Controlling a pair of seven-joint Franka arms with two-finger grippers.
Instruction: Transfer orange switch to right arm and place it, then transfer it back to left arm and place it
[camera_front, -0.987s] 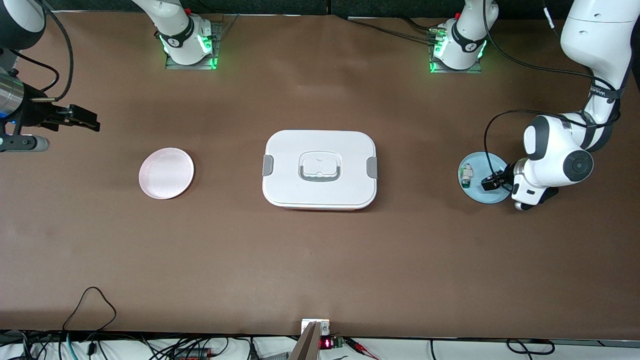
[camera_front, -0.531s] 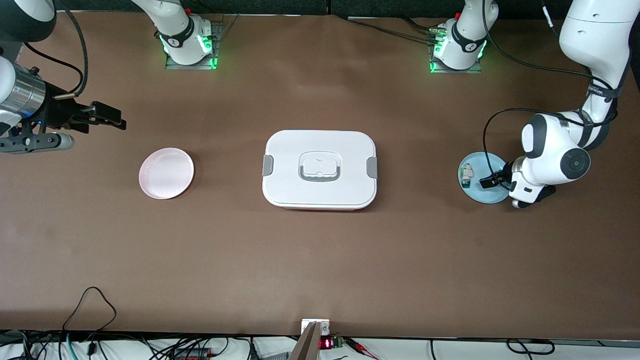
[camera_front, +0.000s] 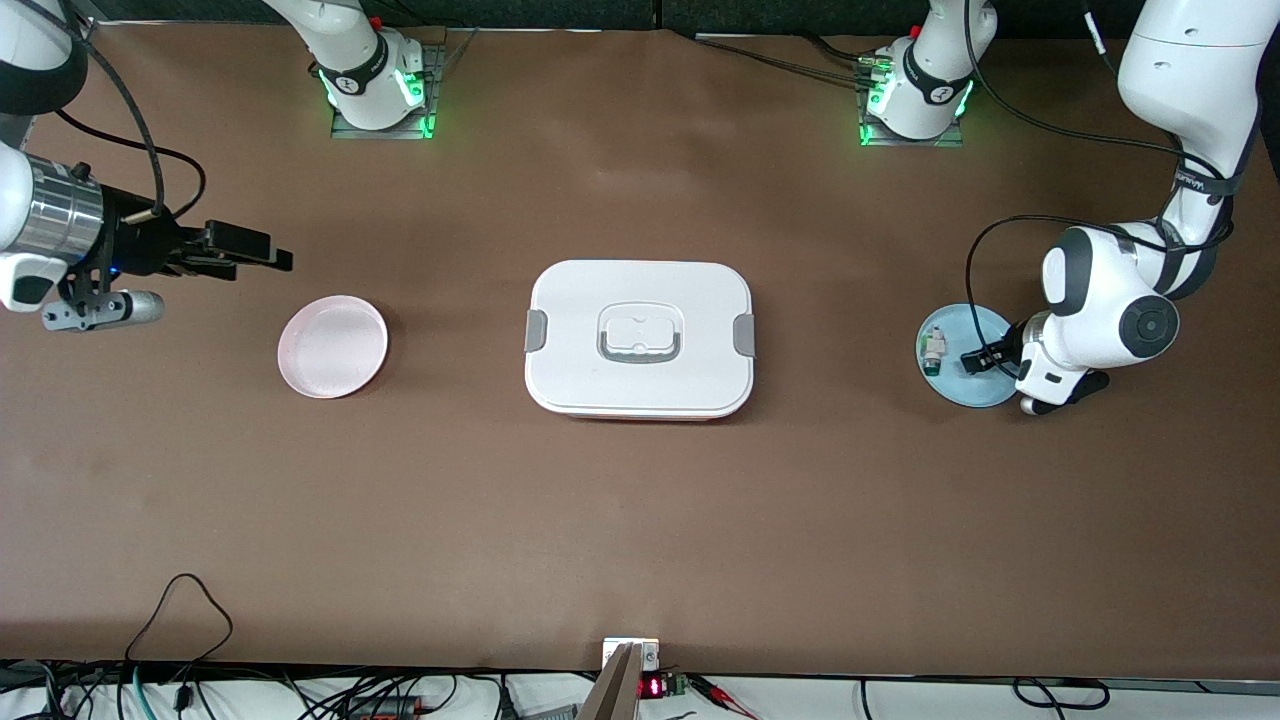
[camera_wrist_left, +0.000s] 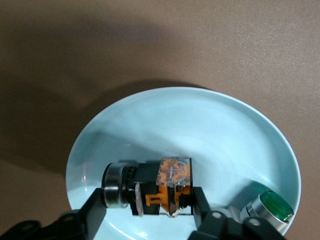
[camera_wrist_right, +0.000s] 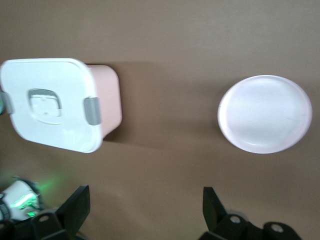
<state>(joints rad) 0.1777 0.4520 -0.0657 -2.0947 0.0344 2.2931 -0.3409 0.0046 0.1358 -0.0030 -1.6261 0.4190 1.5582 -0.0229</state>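
Straddling the orange switch in the blue plate, the left gripper has its fingers close on both sides, not clearly pinching. Bare table separates this plate from the box. Spread wide and empty, the right gripper hovers near the pink plate's rim.

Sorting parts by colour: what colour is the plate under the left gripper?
Pale blue plate, clearest in the left wrist view.

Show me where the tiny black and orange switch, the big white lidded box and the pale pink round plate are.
Tiny black and orange switch (camera_wrist_left: 170, 187), left wrist view: orange top face.
Big white lidded box (camera_front: 640, 300), front view: lid.
Pale pink round plate (camera_front: 332, 346), front view: middle.
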